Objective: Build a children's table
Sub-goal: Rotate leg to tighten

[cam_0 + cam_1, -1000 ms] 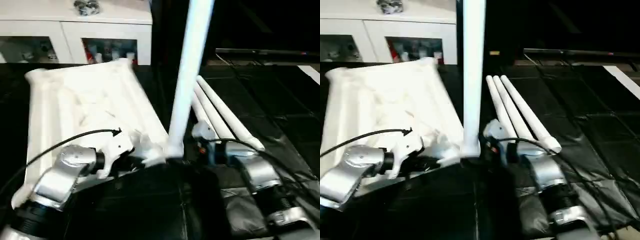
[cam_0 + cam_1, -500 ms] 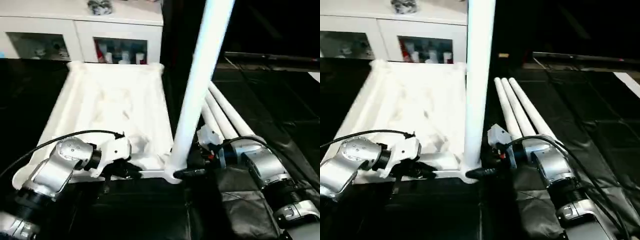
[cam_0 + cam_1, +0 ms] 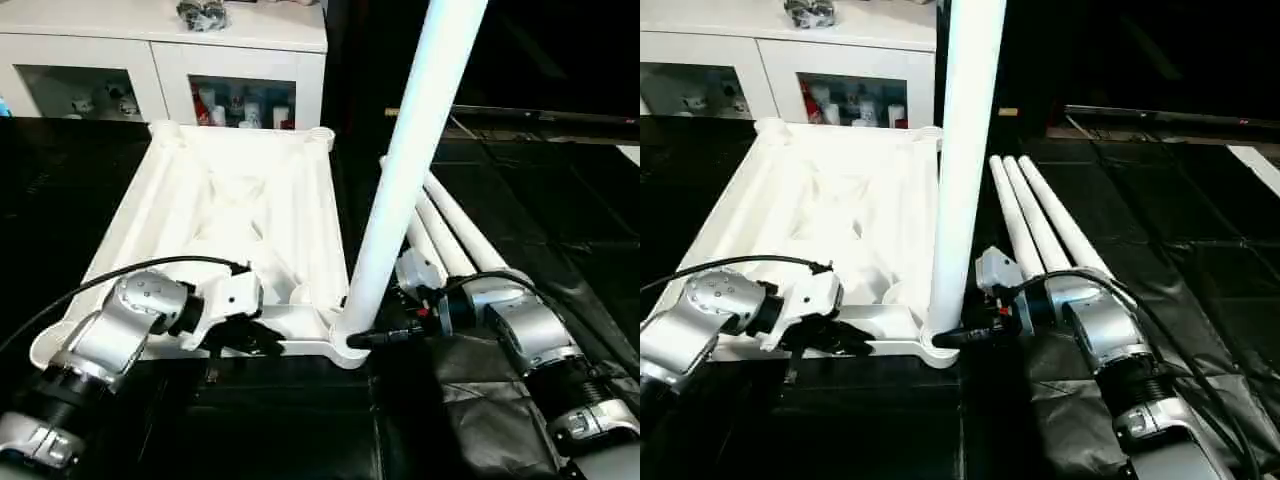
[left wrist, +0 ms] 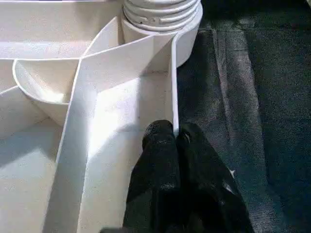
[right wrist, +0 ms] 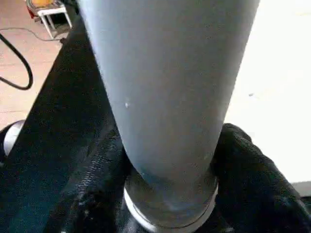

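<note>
Item: leg (image 3: 965, 170), upright in tabletop (image 3: 240, 215) corner socket.
Right gripper (image 5: 170, 160): clamped round leg.
Left gripper (image 4: 175, 141): pinching tabletop rim.
Risk: if you twist unevenly, leg may cross-thread or tilt.

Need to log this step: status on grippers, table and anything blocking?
Left gripper shut on tabletop rim. Right gripper fingers around upright leg at corner socket. Three spare legs lying beside, nothing blocking.

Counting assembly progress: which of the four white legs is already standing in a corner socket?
The upright leg at the tabletop's near right corner; the three other legs lie beside it.
</note>
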Tool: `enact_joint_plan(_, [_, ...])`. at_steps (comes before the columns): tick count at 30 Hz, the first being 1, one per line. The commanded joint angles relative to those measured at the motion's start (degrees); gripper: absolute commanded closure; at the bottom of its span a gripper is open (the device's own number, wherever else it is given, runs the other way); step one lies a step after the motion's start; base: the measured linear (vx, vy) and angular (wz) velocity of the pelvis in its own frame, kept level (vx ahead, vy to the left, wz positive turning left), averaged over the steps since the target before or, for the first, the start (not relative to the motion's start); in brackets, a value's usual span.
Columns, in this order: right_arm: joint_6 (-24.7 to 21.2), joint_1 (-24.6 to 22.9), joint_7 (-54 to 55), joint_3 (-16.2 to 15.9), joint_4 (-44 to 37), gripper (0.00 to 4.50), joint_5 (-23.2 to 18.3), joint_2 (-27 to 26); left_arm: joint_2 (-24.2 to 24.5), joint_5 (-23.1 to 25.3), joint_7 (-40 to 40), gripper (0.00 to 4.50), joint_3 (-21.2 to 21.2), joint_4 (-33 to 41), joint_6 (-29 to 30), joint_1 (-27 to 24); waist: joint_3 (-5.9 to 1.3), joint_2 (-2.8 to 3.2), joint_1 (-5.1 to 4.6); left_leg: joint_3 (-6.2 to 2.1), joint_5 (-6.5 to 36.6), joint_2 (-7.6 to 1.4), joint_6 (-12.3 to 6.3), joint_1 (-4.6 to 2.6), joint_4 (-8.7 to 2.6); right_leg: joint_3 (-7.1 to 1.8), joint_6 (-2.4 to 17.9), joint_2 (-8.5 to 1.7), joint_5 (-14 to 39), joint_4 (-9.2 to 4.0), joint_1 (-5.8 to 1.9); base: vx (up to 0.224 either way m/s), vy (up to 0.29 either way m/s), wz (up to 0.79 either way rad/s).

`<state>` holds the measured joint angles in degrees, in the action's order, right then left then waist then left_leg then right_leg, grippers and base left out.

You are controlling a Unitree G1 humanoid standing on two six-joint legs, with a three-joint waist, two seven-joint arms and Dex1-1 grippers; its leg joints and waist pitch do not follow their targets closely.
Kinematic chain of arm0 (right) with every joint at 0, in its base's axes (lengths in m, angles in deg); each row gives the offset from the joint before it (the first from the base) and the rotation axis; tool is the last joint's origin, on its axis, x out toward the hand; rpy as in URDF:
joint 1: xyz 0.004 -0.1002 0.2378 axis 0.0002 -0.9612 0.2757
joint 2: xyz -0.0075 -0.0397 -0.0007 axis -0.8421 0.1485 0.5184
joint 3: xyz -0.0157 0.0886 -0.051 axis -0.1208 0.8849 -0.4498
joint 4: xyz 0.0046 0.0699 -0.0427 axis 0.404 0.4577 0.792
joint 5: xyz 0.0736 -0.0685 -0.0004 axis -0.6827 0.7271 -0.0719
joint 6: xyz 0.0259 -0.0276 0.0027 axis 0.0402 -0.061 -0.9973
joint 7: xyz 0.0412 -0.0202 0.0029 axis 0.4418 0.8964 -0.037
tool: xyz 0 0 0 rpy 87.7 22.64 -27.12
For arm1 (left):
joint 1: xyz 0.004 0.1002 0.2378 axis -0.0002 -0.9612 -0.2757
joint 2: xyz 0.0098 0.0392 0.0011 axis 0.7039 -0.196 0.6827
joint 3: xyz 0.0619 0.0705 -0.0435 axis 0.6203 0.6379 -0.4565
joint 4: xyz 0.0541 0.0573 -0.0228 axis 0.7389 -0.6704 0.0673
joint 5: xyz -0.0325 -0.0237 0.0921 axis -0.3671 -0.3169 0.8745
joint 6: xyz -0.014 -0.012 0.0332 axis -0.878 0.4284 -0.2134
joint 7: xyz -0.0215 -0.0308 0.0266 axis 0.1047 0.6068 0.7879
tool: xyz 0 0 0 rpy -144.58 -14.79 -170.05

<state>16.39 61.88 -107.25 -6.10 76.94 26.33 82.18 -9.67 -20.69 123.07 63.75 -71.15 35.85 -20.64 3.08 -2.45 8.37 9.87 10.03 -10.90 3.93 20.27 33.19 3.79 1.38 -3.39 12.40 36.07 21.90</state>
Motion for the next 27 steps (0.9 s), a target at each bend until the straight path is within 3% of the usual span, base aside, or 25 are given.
enact_joint_plan(1, [-0.3,-0.7,-0.5,-1.8,0.2,2.18,1.2,0.0,-0.3,0.8,0.2,4.50,1.0,-0.3,-0.4,1.0,-3.41,0.91,-0.25,-0.74,12.9,-2.79,-0.23,-0.68,-3.87,-3.12,12.2,-5.03,8.7,-4.35,-2.25,0.000,0.000,0.00])
enact_joint_plan(4, [0.4,-0.8,1.5,-1.5,0.5,2.18,1.6,-0.7,-0.3,0.7,0.3,4.50,1.0,-0.5,-0.4,1.0,-3.37,0.86,-0.34,-0.76,12.9,-2.72,-0.09,-0.62,-3.89,-3.16,12.1,-5.06,9.1,-4.39,-2.30,0.000,0.000,0.00])
enact_joint_plan(6, [-1.6,-0.6,1.7,-1.0,0.7,1.79,0.8,-1.0,-0.3,0.6,0.4,4.50,1.1,-0.6,-0.4,1.0,-3.30,0.84,-0.36,-0.77,13.4,-2.73,-0.12,-0.67,-3.95,-3.16,11.9,-5.05,10.3,-4.50,-2.29,0.000,0.000,0.00])
enact_joint_plan(9, [-4.4,0.0,2.4,0.2,1.2,1.59,-0.7,-1.6,-0.3,0.6,0.4,4.50,1.1,-0.9,-0.6,1.0,-3.29,0.97,-0.35,-0.82,14.2,-2.82,0.18,-0.84,-4.05,-3.17,11.7,-5.10,12.3,-4.70,-2.12,0.000,0.000,0.00])
enact_joint_plan(11, [-4.0,-0.3,2.2,-0.1,0.7,1.26,-0.5,-1.3,-0.3,0.5,0.4,4.50,1.0,-0.8,-0.6,0.9,-3.39,0.99,-0.27,-0.83,14.0,-2.89,0.46,-0.84,-4.02,-3.18,11.8,-5.10,11.1,-4.54,-2.13,0.000,0.000,0.00])
enact_joint_plan(18, [-4.8,-1.7,2.7,0.4,-0.5,0.77,-1.1,-1.1,-0.3,0.4,0.4,4.50,0.9,-0.6,-0.6,0.6,-3.35,1.07,-0.22,-0.77,13.8,-2.85,0.29,-0.75,-4.01,-3.16,12.1,-5.08,9.6,-4.46,-2.15,0.000,0.000,0.00])
enact_joint_plan(22, [-2.7,-2.4,4.4,-0.1,-0.3,0.40,0.6,-1.0,-0.3,0.4,0.4,4.50,0.9,-0.6,-0.6,0.5,-3.30,1.09,-0.28,-0.82,14.6,-2.85,0.64,-0.78,-4.09,-3.20,11.7,-5.19,11.2,-4.65,-2.09,0.000,0.000,0.00])
enact_joint_plan(24, [0.9,-2.8,8.3,0.5,0.3,0.40,1.8,-2.1,-0.4,0.4,0.4,4.50,1.0,-0.6,-0.6,0.4,-3.31,1.04,-0.36,-0.85,14.3,-2.77,1.07,-0.80,-4.12,-3.26,11.4,-5.21,11.3,-4.65,-2.06,0.000,0.000,0.00])
enact_joint_plan(27, [-0.5,-2.9,8.4,1.5,-0.1,0.40,0.2,-3.0,-0.5,0.5,0.4,4.50,1.1,-0.6,-0.7,0.4,-3.34,1.13,-0.40,-0.83,14.2,-2.80,0.79,-0.86,-4.11,-3.23,11.6,-5.07,10.6,-4.57,-2.04,0.000,0.000,0.00])
